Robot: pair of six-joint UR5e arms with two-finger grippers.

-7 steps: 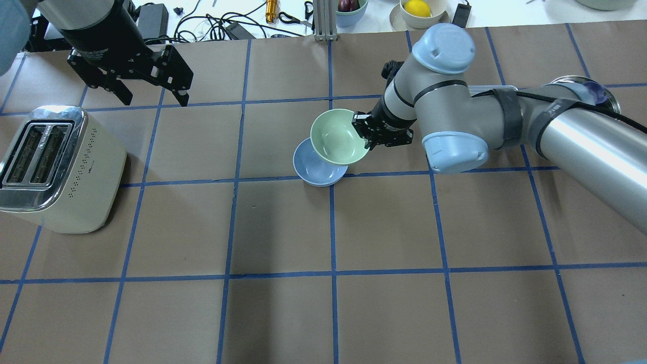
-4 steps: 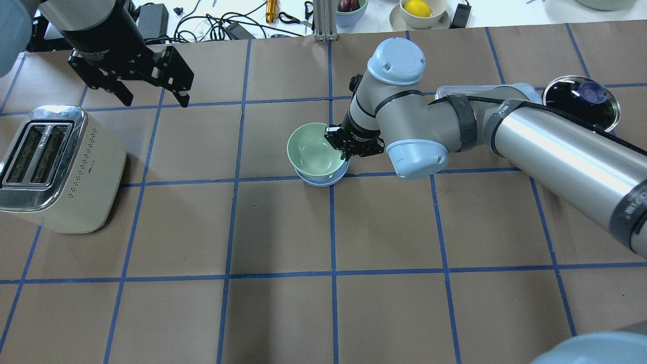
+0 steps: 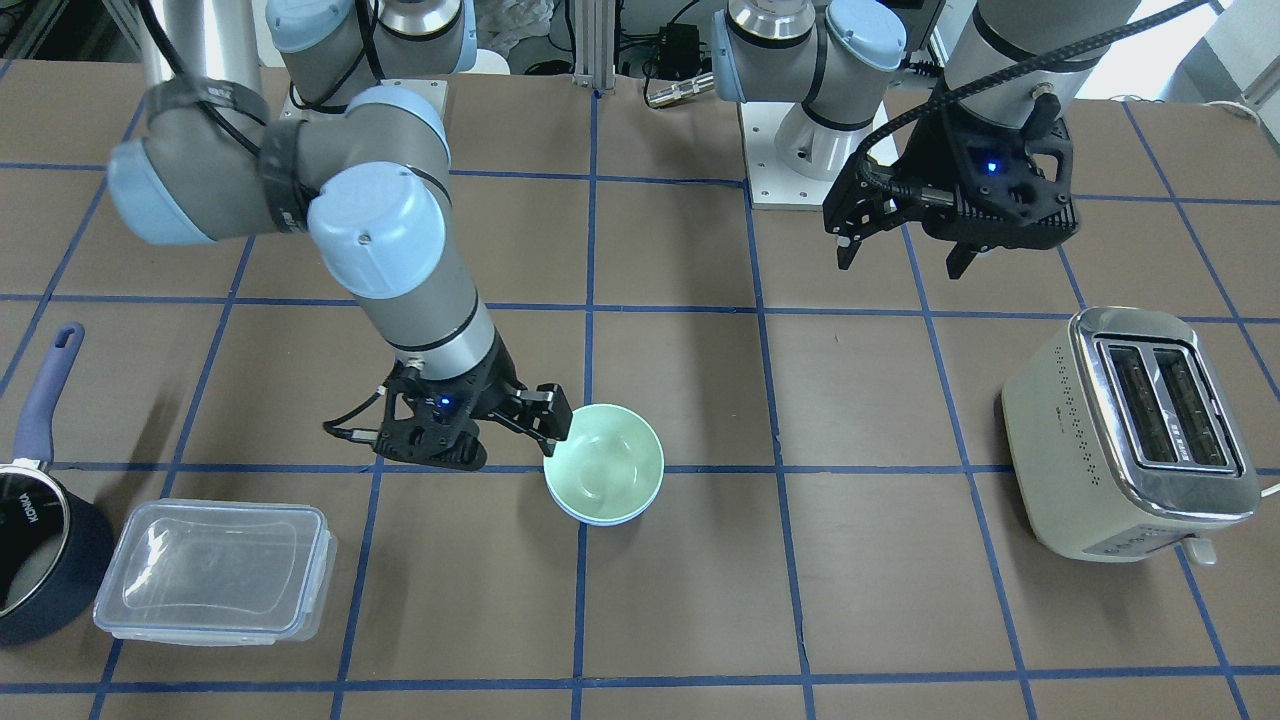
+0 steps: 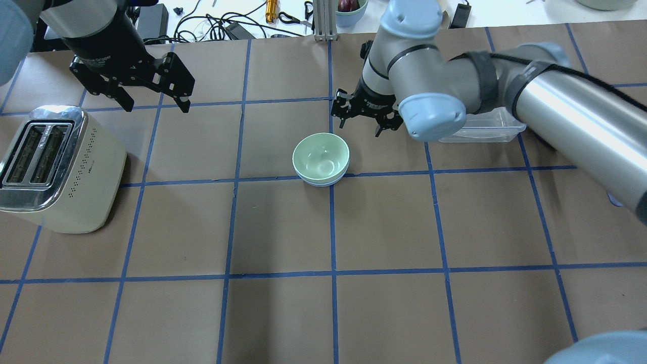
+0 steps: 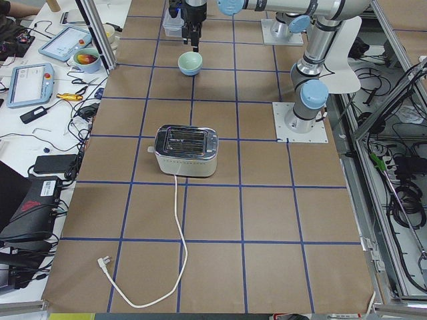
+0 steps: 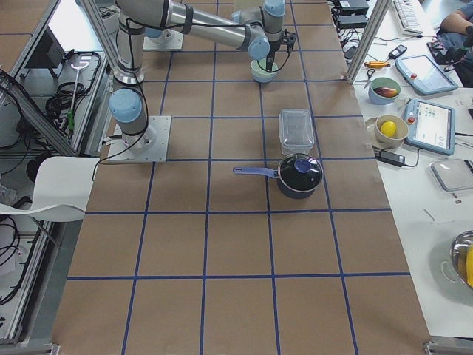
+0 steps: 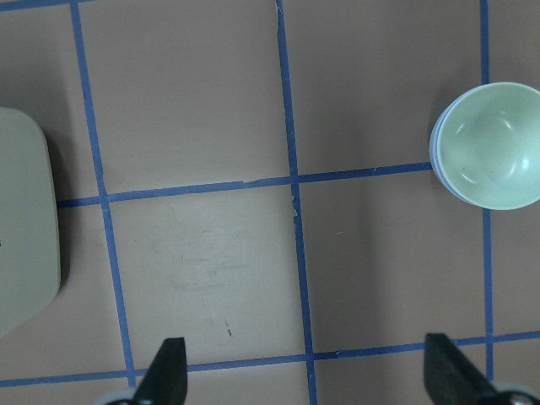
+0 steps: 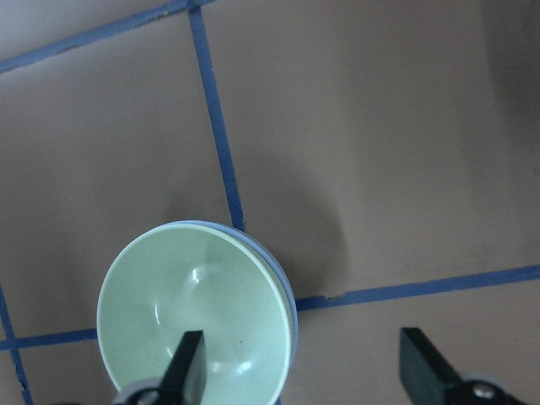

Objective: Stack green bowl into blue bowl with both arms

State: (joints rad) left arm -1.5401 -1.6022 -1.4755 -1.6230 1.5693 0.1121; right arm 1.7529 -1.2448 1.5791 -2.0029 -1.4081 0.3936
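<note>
While nested, blue bowl barely shows.

Left claw and right claw both hang spread wide.

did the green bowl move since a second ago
Yes. In the overhead view the green bowl shifted down-left onto the blue bowl, which stayed on the tape line, and now sits nested in it, released by the right end effector.
</note>
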